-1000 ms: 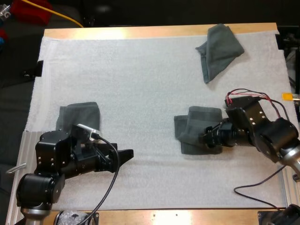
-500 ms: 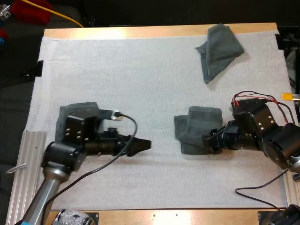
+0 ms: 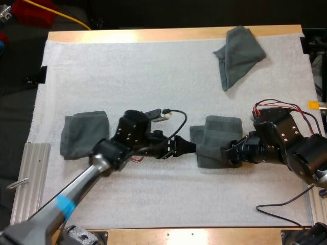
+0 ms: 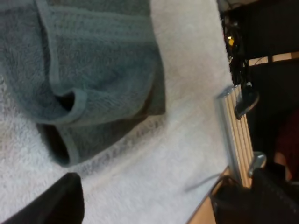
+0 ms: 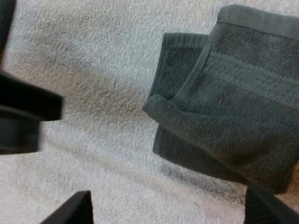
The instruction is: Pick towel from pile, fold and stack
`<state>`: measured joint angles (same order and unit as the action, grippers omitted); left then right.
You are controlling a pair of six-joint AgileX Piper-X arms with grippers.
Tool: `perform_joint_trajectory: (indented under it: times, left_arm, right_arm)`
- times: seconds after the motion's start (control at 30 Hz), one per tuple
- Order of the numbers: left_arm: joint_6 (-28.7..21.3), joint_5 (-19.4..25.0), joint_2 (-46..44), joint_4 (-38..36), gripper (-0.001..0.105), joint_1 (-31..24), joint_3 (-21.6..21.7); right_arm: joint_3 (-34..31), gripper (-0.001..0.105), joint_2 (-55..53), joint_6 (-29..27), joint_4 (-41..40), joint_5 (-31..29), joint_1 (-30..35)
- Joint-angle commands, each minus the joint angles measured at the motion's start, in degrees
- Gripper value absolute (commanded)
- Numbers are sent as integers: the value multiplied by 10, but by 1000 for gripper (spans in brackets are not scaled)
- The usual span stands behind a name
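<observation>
A soft white mat (image 3: 153, 76) covers most of the wooden counter (image 3: 153, 34). A bumpy silver rail (image 3: 33, 173) lies beside the mat's left edge. A yellow cable (image 3: 71, 19) runs behind the counter.

Black, blocky joints on both; left arm (image 3: 127, 139) has a silver tube (image 3: 84, 181) with blue band (image 3: 64, 204), right arm (image 3: 288, 143) seemingly pale screws.

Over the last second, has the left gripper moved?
Yes. The left gripper has swung right across the white mat, from beside the folded towel to the left edge of the middle towel.
</observation>
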<state>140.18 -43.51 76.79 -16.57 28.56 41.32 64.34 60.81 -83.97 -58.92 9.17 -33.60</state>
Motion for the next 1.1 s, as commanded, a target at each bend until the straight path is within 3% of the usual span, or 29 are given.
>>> perform_joint_trajectory:
  times: [0.0, 0.43, 0.8, 1.07]
  left_arm:
    - [12, 5, 17, 24, 71, 3, 4]
    - [85, 5, 160, 149, 71, 3, 11]
    - [103, 1, 240, 141, 69, 3, 82]
    - [104, 52, 244, 60, 69, 20, 103]
  right_arm:
    - [3, 64, -5, -2, -5, 6, 1]
    - [3, 64, -5, -2, -5, 6, 1]
    - [3, 64, -5, -2, -5, 6, 1]
    - [3, 64, -5, -2, -5, 6, 1]
